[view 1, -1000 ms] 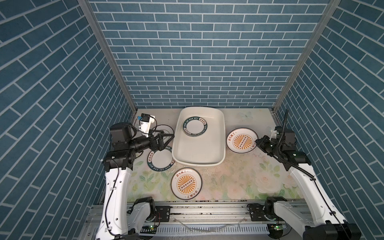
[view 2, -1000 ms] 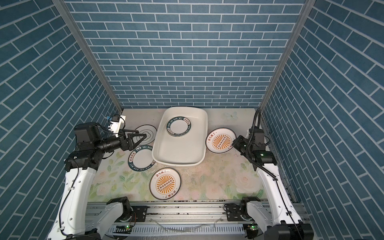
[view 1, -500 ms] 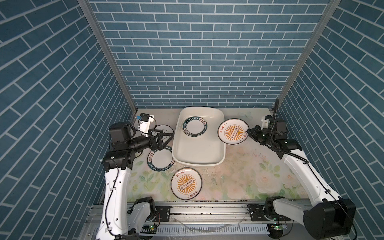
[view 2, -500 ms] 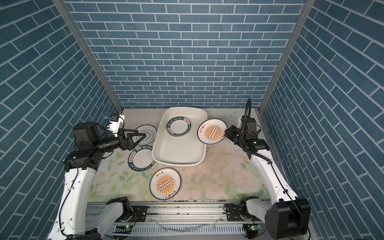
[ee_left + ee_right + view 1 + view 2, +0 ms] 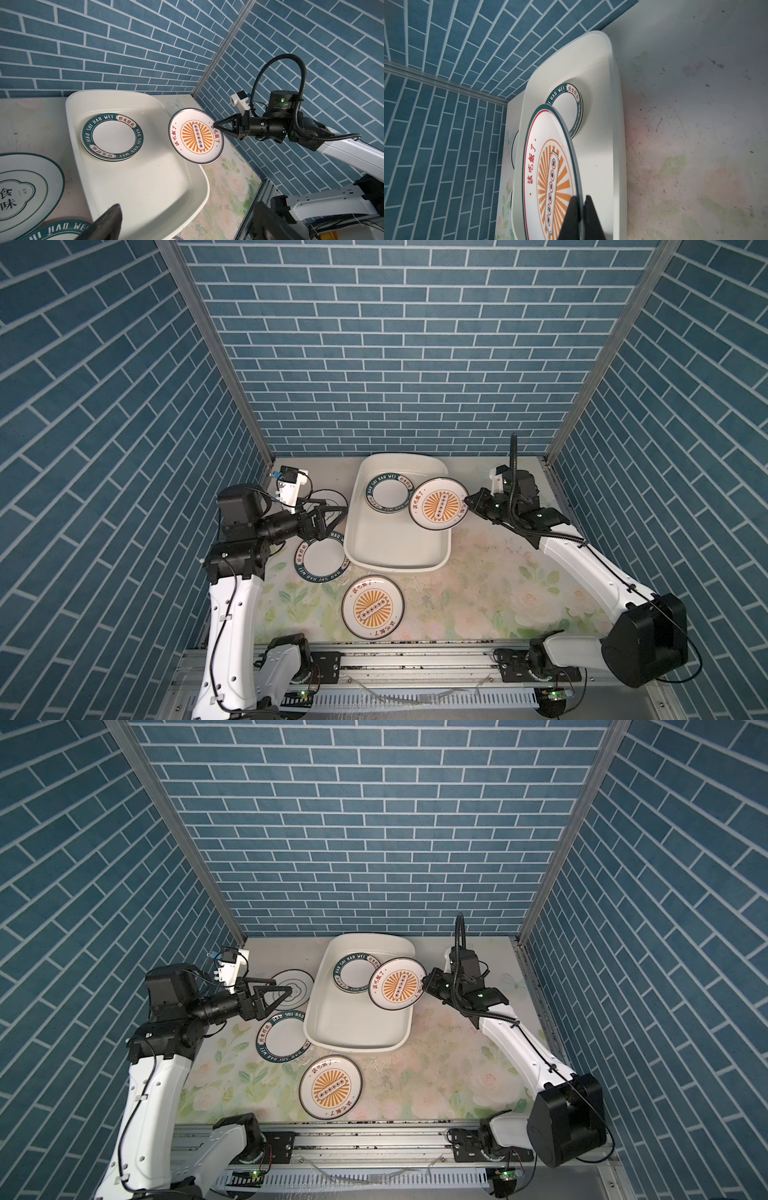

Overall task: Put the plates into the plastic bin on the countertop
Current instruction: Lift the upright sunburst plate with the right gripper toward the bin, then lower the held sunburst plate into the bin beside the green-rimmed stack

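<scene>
right end effector [image 5: 466, 502] grips sunburst plate [image 5: 438, 509] above bin [image 5: 399, 549]

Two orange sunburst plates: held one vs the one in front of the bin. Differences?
The held sunburst plate is pinched at its rim by the shut right gripper; the front sunburst plate has no gripper on it. The held one hangs tilted over the right rim of the plastic bin; the front one lies flat on the countertop. Both share the orange sunburst print.

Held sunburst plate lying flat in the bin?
No: the right gripper holds the sunburst plate tilted by its rim above the bin.
</scene>
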`<state>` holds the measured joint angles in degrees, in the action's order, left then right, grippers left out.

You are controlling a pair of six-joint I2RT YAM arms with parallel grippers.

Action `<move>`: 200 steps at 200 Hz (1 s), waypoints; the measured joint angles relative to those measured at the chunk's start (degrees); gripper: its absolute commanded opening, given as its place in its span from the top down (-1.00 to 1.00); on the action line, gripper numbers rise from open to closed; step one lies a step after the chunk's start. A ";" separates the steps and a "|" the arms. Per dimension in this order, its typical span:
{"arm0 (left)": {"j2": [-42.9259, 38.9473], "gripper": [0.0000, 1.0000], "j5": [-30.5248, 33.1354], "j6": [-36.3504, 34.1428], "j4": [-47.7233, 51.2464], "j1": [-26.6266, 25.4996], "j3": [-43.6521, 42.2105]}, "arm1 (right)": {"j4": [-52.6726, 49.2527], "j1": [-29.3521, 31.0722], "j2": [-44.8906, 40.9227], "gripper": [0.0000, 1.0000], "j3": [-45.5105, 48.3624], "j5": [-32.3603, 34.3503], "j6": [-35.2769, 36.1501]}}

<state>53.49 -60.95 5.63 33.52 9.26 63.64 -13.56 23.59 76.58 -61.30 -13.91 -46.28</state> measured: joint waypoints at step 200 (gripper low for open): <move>-1.20 -0.99 -0.68 0.96 -1.25 0.15 0.00 | 11.13 12.26 21.99 1.00 -2.73 0.76 -2.40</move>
<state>52.29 -61.63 6.59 32.27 9.41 63.64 -2.44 35.86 98.56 -64.03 -13.15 -48.69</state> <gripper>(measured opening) 0.996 0.072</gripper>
